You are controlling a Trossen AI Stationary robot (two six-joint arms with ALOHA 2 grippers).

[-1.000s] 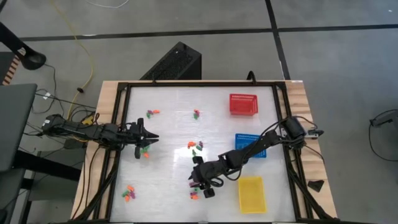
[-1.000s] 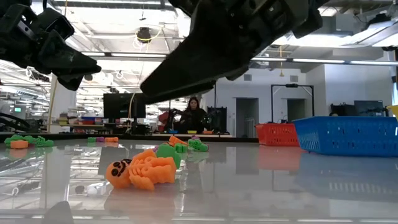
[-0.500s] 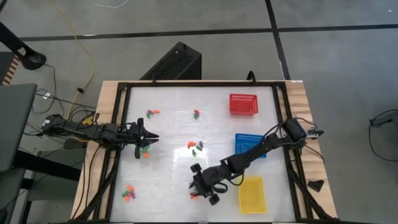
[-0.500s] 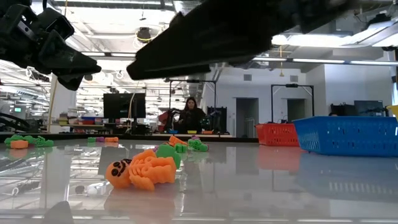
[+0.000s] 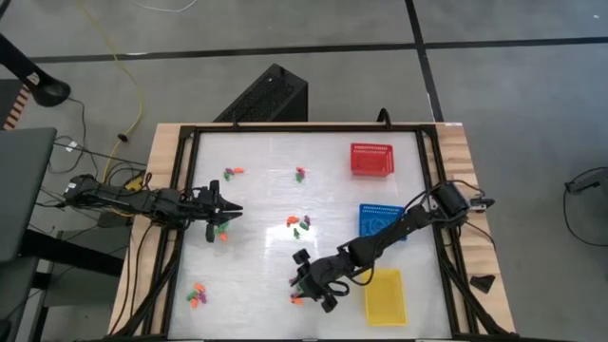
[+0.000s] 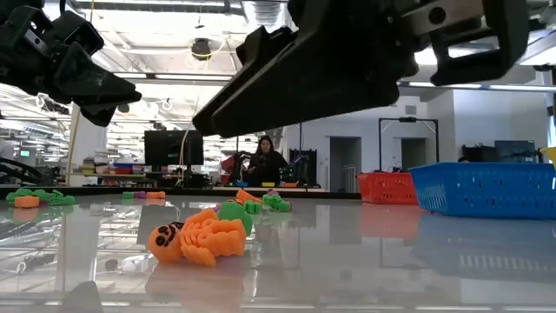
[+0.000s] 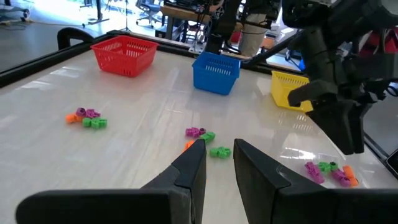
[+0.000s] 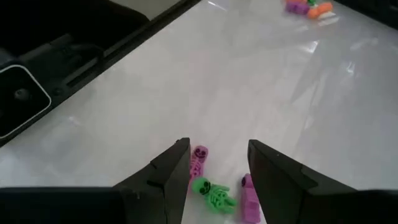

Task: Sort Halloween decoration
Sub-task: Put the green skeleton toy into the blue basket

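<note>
Right wrist view: right tool (image 8: 214, 165) part open, empty; green skeleton (image 8: 213, 193) between its fingertips.

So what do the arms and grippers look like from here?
Both arms are dark, near black, slim and jointed, with black cables running along them. The left gripper has two flat, dark, wedge-shaped fingers; the right gripper has the same pair. No markings show on either.

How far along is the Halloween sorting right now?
Done: nothing visibly; the red mesh basket looks empty. In hand: the open right gripper hovers over a green plastic skeleton, nothing gripped. Left: trinket clusters scattered on the table; left gripper waits.
</note>
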